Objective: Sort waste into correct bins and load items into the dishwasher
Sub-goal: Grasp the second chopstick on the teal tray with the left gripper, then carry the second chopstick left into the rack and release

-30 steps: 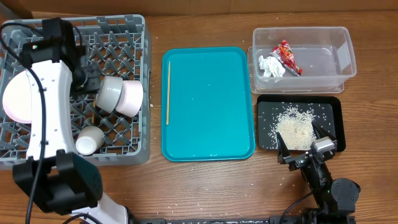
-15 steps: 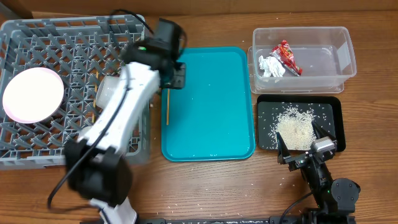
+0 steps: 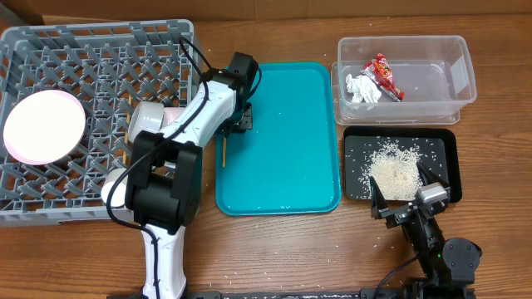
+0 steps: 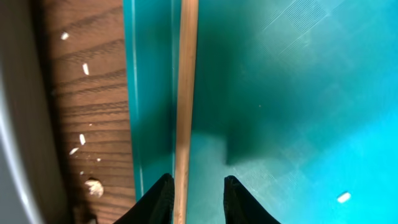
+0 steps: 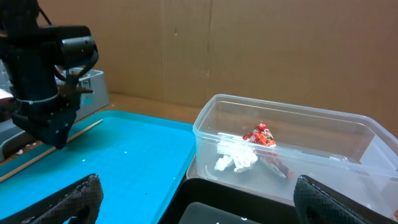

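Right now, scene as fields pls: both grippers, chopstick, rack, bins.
left gripper: open, fingers straddling chopstick, not closed on it
right gripper: wide open, empty, at near edge of black tray
chopstick: flat on teal tray, along its rack-side edge
rack: plate, bowl, others partly hidden
tub: wrapper, tissue
black tray: rice pile
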Action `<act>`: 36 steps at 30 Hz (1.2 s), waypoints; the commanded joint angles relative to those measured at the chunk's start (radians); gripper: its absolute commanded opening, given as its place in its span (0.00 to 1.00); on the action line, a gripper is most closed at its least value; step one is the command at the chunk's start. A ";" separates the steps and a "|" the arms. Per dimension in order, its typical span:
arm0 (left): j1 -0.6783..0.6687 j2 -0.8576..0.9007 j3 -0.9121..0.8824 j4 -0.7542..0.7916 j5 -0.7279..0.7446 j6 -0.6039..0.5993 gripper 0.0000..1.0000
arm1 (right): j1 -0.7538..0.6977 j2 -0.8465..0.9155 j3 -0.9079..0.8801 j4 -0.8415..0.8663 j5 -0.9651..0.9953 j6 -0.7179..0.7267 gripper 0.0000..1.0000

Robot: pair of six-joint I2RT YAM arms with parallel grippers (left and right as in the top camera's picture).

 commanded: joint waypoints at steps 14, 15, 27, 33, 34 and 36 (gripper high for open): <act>0.006 0.055 0.042 -0.085 0.126 0.017 0.04 | 0.001 -0.010 -0.010 0.002 0.000 0.008 1.00; 0.006 0.027 0.057 -0.103 0.122 0.033 0.04 | 0.001 -0.010 -0.010 0.002 0.000 0.008 1.00; 0.065 -0.404 0.128 -0.372 -0.623 0.275 0.04 | 0.001 -0.010 -0.010 0.002 0.000 0.008 1.00; 0.277 -0.380 0.097 -0.335 -0.533 0.322 0.04 | 0.001 -0.010 -0.010 0.002 0.000 0.008 1.00; 0.317 -0.373 0.085 -0.318 -0.503 0.332 0.04 | 0.001 -0.010 -0.010 0.002 0.000 0.008 1.00; 0.383 -0.359 0.067 -0.280 -0.418 0.376 0.04 | 0.001 -0.010 -0.010 0.002 0.000 0.008 1.00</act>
